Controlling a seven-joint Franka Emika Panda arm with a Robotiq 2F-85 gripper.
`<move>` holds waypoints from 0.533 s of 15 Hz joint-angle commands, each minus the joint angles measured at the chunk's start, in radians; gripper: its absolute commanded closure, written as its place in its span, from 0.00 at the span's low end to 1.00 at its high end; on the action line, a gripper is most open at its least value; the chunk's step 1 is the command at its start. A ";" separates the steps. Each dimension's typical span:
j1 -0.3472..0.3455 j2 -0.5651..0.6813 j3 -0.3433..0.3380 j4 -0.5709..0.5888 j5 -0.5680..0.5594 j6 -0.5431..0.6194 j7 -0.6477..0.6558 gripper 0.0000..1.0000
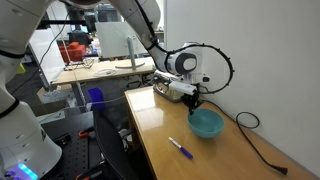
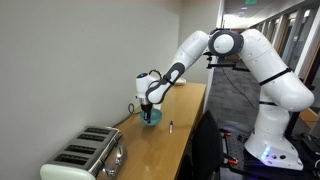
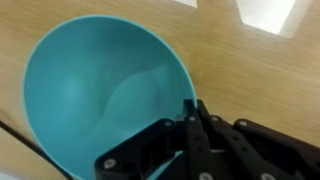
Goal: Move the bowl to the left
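Note:
The teal-blue bowl (image 1: 207,123) sits on the wooden table (image 1: 155,125) near the wall, and also shows in an exterior view (image 2: 152,117). In the wrist view the bowl (image 3: 95,95) fills the left of the frame. My gripper (image 3: 190,108) is shut on the bowl's rim, with one finger inside the bowl and one outside. In both exterior views the gripper (image 1: 197,101) (image 2: 148,108) points down onto the bowl's edge. I cannot tell whether the bowl rests on the table or is slightly lifted.
A silver toaster (image 2: 85,155) stands on the table's near end. A small purple-and-white pen (image 1: 180,148) lies on the table beside the bowl. A black cable (image 1: 255,140) runs along the table by the wall. The table's front edge drops off to black equipment.

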 commanded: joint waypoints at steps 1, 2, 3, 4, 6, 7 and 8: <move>0.078 -0.088 0.006 -0.110 0.007 -0.006 0.102 0.99; 0.110 -0.094 0.009 -0.128 0.000 0.000 0.141 0.99; 0.138 -0.102 0.011 -0.143 -0.005 0.003 0.174 0.99; 0.165 -0.097 0.016 -0.139 -0.004 -0.007 0.205 0.99; 0.213 -0.086 0.022 -0.137 -0.007 -0.007 0.253 0.99; 0.231 -0.080 0.025 -0.131 -0.006 -0.011 0.268 0.99; 0.253 -0.073 0.022 -0.126 -0.012 -0.009 0.293 0.99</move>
